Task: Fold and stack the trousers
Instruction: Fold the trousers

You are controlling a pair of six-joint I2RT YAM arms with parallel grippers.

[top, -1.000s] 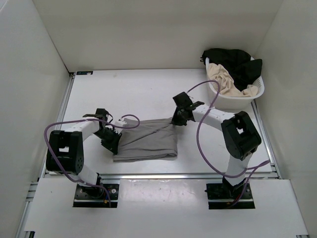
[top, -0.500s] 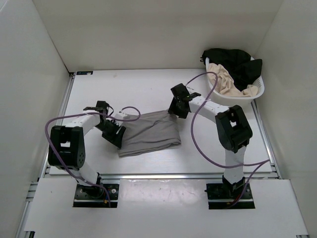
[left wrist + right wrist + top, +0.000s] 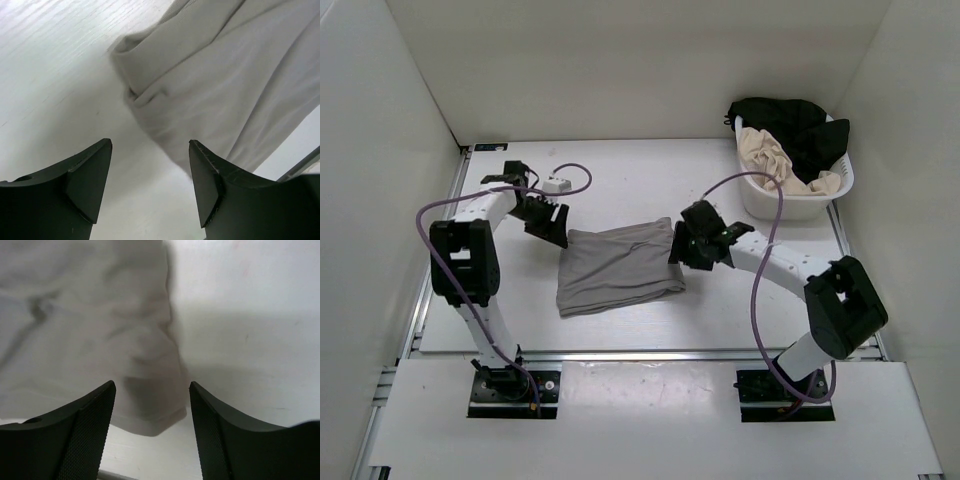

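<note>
Both pairs of jaws stand apart with nothing clamped between them. The left gripper (image 3: 548, 218) sits at the far left corner of the trousers (image 3: 620, 265). In its wrist view the folded corner of the cloth lies just beyond the two dark fingers (image 3: 85, 185), not between them. The right gripper (image 3: 682, 245) is at the trousers' right edge. In its wrist view that edge and a corner of the cloth show through the gap between the fingers (image 3: 85, 435), and I cannot tell whether they touch it. The trousers lie as a flat, folded grey bundle on the white table (image 3: 620, 180), near its middle, between the two grippers. A white basket (image 3: 790, 207) stands at the far right, well apart, holding a beige garment (image 3: 770, 155) and a black garment (image 3: 800, 125).
</note>
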